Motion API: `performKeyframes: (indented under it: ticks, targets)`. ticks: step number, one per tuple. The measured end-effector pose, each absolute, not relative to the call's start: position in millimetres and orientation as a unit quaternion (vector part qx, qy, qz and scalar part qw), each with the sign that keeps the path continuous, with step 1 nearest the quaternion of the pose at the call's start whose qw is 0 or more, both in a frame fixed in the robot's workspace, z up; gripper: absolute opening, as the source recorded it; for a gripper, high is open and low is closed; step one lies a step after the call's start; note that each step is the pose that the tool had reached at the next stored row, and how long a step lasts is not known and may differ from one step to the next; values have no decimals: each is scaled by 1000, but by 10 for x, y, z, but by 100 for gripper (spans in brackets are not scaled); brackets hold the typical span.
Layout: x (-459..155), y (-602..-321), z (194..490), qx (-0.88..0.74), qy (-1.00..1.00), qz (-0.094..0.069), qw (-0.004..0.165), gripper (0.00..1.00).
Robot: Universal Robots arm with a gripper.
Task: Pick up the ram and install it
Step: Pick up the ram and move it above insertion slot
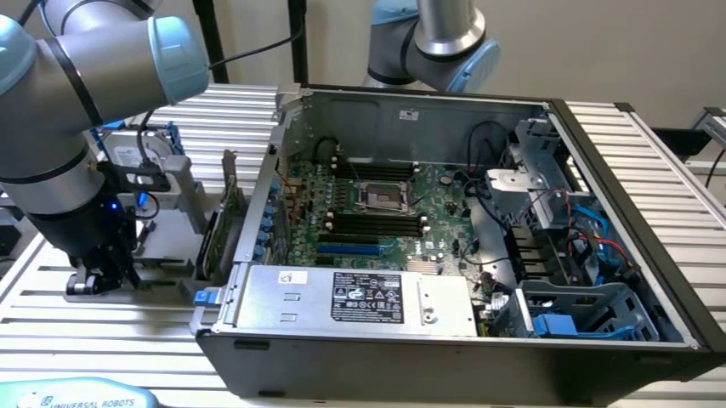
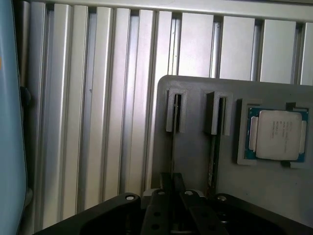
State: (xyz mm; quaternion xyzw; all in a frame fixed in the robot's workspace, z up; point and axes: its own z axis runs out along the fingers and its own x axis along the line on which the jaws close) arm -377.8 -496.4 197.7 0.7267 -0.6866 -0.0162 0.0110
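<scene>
A ribbed aluminium worktop point(image 1: 635, 144) is carrying an open computer case point(image 1: 375, 361). Just beside the case, on the exterior view's left of it, a grey holder point(image 1: 170, 225) is standing with the arm's gripper point(image 1: 100, 276) reaching down into it. In the wrist view the jaws are sitting closed on the thin top edge of the ram point(image 2: 173, 142), which is standing on edge in one slot of the holder, outside the case. A second stick point(image 2: 213, 147) is occupying another slot, and a silver processor point(image 2: 276, 134) is lying in a recess of the same holder. The pick-up step seems to be in hand, with the grasp made and the stick not yet lifted. Freeing it is likely calling for a straight pull along the slot so the thin board is not binding. The black memory slots point(image 1: 375, 223) are sitting inside the case, well apart from the ram.
</scene>
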Motion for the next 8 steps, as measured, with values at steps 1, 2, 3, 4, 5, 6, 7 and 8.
performKeyframes:
  ticks: [1, 2, 3, 4, 5, 6, 7, 8]
  targets:
    - [-3778, -4964, 1977, 727, -687, -16, 11, 13]
    - [-3778, -4964, 1977, 727, -687, -16, 11, 13]
    - [-3778, -4964, 1977, 727, -687, -16, 11, 13]
    - [-3778, -4963, 1978, 727, -687, -16, 11, 13]
    - [-3777, -4963, 1981, 727, -687, -16, 11, 13]
    - [-3778, -4964, 1987, 727, -687, -16, 11, 13]
    - [-3778, -4964, 1996, 727, -687, -16, 11, 13]
    - [-3778, -4964, 2003, 727, -687, -16, 11, 13]
